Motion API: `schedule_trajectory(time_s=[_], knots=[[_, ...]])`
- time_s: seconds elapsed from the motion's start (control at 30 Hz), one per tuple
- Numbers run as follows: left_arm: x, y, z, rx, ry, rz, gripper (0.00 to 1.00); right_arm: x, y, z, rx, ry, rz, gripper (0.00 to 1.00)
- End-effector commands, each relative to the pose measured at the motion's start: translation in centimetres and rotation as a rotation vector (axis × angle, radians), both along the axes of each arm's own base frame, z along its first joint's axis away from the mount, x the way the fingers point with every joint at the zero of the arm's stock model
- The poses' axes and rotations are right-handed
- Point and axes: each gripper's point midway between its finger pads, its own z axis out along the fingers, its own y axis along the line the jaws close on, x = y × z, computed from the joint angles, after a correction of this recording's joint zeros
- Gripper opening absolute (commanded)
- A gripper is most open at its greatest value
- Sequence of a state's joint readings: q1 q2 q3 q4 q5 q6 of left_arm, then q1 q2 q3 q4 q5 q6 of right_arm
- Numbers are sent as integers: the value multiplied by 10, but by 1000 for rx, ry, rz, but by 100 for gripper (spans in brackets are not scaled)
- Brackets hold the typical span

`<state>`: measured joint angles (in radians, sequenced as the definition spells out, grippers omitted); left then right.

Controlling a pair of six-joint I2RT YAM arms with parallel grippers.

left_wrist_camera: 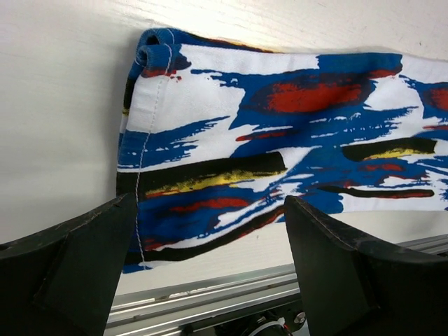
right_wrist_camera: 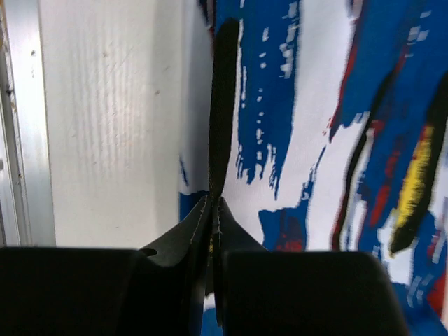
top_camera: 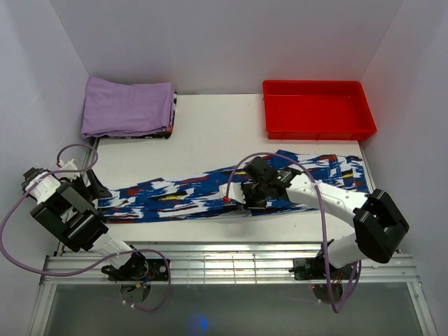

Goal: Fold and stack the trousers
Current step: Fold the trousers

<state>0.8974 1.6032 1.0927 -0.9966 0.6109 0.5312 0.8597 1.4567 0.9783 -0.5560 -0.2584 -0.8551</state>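
Blue-printed trousers (top_camera: pixel 175 196) lie stretched nine to three o'clock, folding barely begun. Your left end effector (left_wrist_camera: pixel 208 210) gapes empty; right end effector (top_camera: pixel 232 194) is pinched closed.

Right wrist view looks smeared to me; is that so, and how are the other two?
Right wrist: yes, the trousers print is blurred, worst at right. Left wrist: sharp, with no glare on the table at top. Top external: evenly lit, soft shadows only.
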Motion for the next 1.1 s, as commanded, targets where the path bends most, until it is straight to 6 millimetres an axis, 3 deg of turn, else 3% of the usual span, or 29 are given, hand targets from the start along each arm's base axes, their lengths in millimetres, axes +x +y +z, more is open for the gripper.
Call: schedule_trajectory(time_s=[0.0, 0.07, 0.17, 0.27, 0.5, 0.63, 0.67, 0.73, 0.77, 0.83, 0.87, 0.97, 1.0, 1.07], knots=[[7, 10, 4, 38, -37, 4, 97, -30, -32, -47, -112, 86, 41, 8], [8, 11, -1, 29, -32, 17, 94, -35, -41, -71, -161, 117, 30, 8], [8, 17, -14, 37, -3, 27, 92, -35, -42, -88, -188, 139, 13, 8], [9, 23, -29, 58, 1, 19, 90, -30, -36, -92, -185, 145, -4, 8], [-1, -6, -59, -34, 55, -52, 78, -22, -27, -90, -182, 146, -20, 8], [-8, -19, -72, -86, 81, -32, 62, -21, -27, -89, -180, 146, -32, 8], [-7, -20, -73, -95, 82, -29, 49, -20, -26, -88, -178, 146, -41, 8], [0, -18, -72, -115, 64, -10, 37, -13, -27, -85, -167, 153, -74, 8], [9, -11, -66, -98, 39, -5, 19, -8, -25, -80, -152, 147, -88, 8], [24, 2, -60, -68, 19, 6, 0, 0, -28, -76, -133, 148, -119, 8], [42, 16, -48, -20, -8, 0, 0, 3, -30, -72, -130, 147, -127, 8], [70, 43, -37, 74, -16, 4, 0, 3, -33, -65, -120, 150, -124, 8], [86, 60, -23, 132, -44, 8, 0, -1, -36, -66, -124, 159, -117, 8], [99, 72, -24, 182, -13, 1, 0, -7, -34, -67, -115, 187, -112, 8]])
